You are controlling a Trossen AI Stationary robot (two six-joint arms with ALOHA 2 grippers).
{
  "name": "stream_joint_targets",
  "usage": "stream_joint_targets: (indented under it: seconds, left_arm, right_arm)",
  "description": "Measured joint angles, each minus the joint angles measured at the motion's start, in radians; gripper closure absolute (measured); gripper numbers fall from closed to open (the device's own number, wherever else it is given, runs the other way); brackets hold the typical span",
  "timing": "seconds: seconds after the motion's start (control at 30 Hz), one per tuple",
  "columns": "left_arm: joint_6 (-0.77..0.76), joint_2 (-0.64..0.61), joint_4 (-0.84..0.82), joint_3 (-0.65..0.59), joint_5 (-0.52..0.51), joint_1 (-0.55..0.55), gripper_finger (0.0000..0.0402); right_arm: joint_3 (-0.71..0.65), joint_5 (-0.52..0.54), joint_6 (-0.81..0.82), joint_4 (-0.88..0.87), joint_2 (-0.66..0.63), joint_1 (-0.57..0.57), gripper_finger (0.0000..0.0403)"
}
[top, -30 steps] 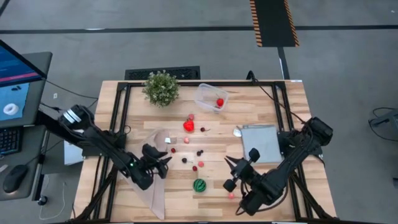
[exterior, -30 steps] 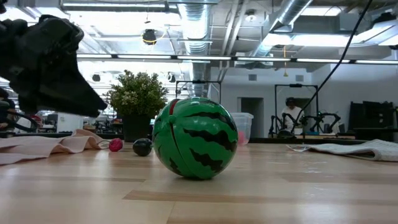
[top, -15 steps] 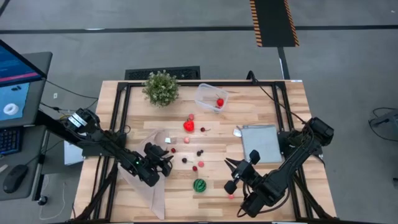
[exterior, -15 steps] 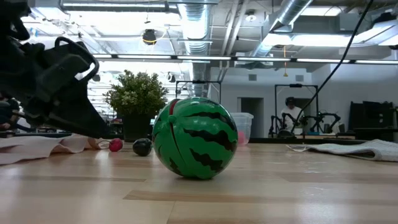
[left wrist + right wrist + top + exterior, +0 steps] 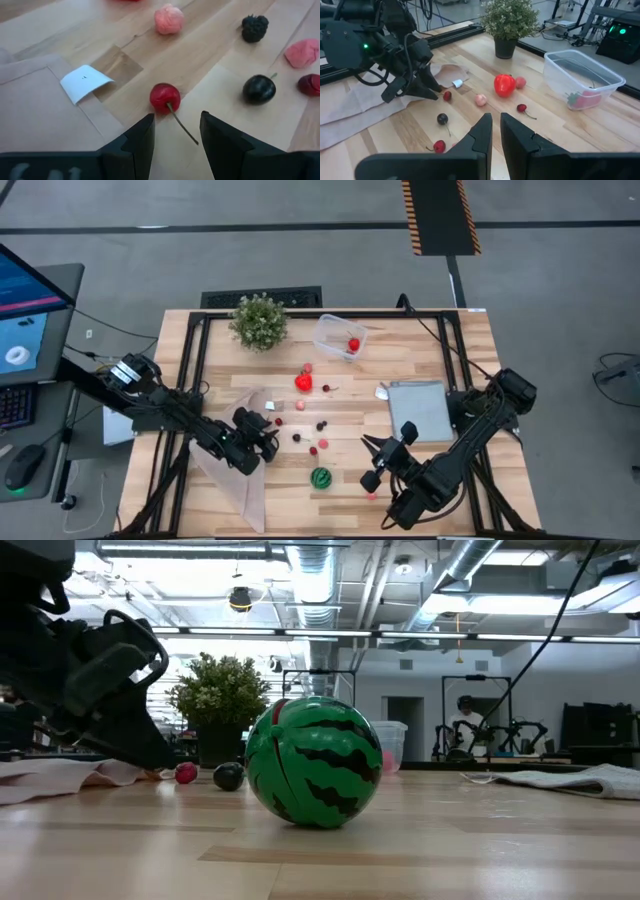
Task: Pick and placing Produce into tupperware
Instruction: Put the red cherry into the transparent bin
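My left gripper [image 5: 176, 135] is open and low over the table, its fingers on either side of the stem of a small red cherry [image 5: 165, 96] without touching it. In the high view this gripper [image 5: 267, 430] sits at the beige cloth's edge, next to that cherry [image 5: 278, 421]. More red, pink and dark pieces lie scattered around [image 5: 310, 435]. The green striped ball [image 5: 320, 477] rests on the wood near the front edge. The clear tupperware [image 5: 338, 338] stands at the far side with a red piece inside. My right gripper [image 5: 372, 458] waits slightly open above the table's near right part.
A potted plant [image 5: 259, 321] stands at the far edge, left of the tub. The beige cloth [image 5: 238, 470] lies under my left arm. A grey-blue sheet [image 5: 420, 408] is on the right. A bigger red fruit [image 5: 303, 383] lies mid-table. Bare wood lies between the pieces and the tub.
My left gripper has come down toward the table and edged toward the far right, closing in on the red cherry by the cloth's edge. The fruits, the ball and my right arm have stayed put.
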Motion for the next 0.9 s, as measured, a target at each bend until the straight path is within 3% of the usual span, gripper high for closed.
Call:
stream_joint_targets:
  seconds: [0.53, 0.7, 0.9]
  left_arm:
    - [0.033, 0.000, -0.032, 0.000, 0.053, 0.032, 0.0263]
    - [0.062, 0.000, -0.032, 0.000, 0.051, 0.032, 0.0306]
    - [0.150, 0.000, 0.017, 0.000, 0.051, 0.032, 0.0389]
  right_arm:
    - [0.000, 0.000, -0.001, 0.003, 0.000, 0.000, 0.0341]
    - [0.000, 0.000, -0.001, 0.003, 0.000, 0.000, 0.0341]
    - [0.000, 0.000, -0.001, 0.008, 0.000, 0.000, 0.0341]
